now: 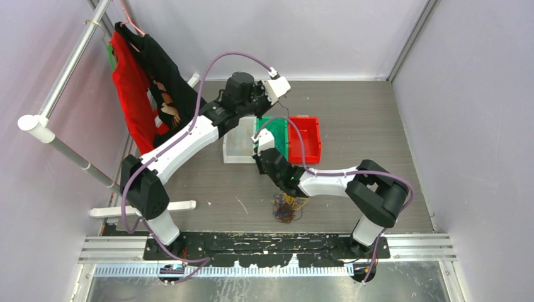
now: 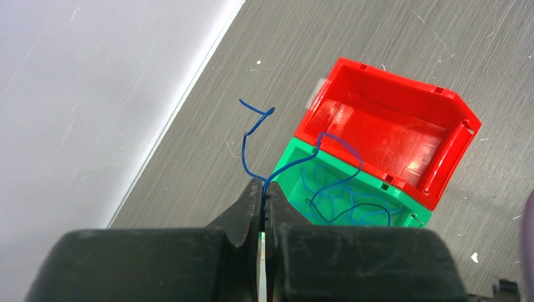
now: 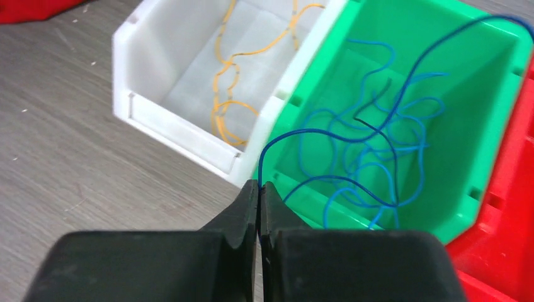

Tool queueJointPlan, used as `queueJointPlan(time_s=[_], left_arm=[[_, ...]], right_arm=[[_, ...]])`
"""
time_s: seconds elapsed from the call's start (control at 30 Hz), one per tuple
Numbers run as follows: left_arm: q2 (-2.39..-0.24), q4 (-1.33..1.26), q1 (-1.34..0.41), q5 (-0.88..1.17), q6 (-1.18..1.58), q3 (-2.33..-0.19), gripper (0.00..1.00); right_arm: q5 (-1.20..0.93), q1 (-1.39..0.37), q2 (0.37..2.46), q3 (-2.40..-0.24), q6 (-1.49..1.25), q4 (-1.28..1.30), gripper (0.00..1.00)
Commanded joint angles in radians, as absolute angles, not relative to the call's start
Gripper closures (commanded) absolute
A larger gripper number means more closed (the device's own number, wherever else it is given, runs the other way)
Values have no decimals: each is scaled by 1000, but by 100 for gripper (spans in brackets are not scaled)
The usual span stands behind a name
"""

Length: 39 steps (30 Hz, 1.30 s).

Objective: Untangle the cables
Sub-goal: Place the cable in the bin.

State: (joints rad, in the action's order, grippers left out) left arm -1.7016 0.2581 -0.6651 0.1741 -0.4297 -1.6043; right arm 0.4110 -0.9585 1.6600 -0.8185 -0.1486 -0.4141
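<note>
Count: three bins in a row mid-table: white bin (image 1: 236, 150), green bin (image 1: 277, 128), red bin (image 1: 306, 141).

One tangle of cables (image 1: 286, 207) sits on the table (image 1: 378, 126) towards the arms' bases, close to the right forearm and apart from the bins. Blue, yellow-orange and dark strands are mixed in it.

The white bin holds a few yellow-orange strands (image 3: 227, 94). They overlap, so I can't count them exactly. The green bin holds a loose heap of blue strands (image 3: 365, 165), also too overlapped to count.

Two arms:
- **Left arm:** Stretched forward and to the right from its base, wrist high over the far side of the bins. Its camera looks down on the green and red ones.
- **Left gripper (image 2: 264, 192):** Jaws pinched together on a blue strand (image 2: 245, 151). One end sticks up free with a kink at the tip. The other arcs over the green bin's rim and drops inside.
- **Right arm:** Folded, elbow out to the right, forearm running left.
- **Right gripper (image 3: 259, 185):** At the green bin's near rim, next to the white bin's corner. Jaws closed tight on a dark-blue strand (image 3: 296, 131), which arcs up and away across the green bin.

Can't tell whether both grippers are on the same strand.

Far left: a red garment (image 1: 135, 94) and a black garment (image 1: 164, 69) hang on a rail (image 1: 63, 69).
</note>
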Motion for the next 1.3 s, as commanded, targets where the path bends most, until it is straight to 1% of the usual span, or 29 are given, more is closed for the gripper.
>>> queueJointPlan(time_s=[0.0,0.2,0.33,0.57,0.73,0.83,0.97,1.1,1.17,1.27], left_arm=[[-1658,207,-654,135,-460,-1577,100],[-1608,214,-649,73,-503,-1494,100],[-1564,214,-646,34,-547,-1427,100],[-1543,244,-643,60,-526,-1400,100],[-1566,280,-643,83,-500,-1416,100],[-1581,300,-644,102,-491,-1414,100],[-1611,328,-647,129,-484,-1414,100],[-1646,365,-658,160,-492,-1434,100],[-1664,373,-664,165,-496,-1445,100],[-1695,382,-671,160,-501,-1459,100]], right_arm=[[551,-938,1573,-764,-164,-535,98],[483,-843,1577,-739,-251,-563,99],[443,-799,1642,-774,-252,-576,99],[401,-763,1768,-862,-272,-583,98],[403,-762,1768,-836,-320,-628,86],[391,-763,1733,-817,-327,-634,73],[379,-763,1679,-802,-328,-604,62],[356,-763,1605,-770,-341,-595,47],[347,-762,1560,-748,-352,-586,43],[327,-761,1487,-693,-363,-595,40]])
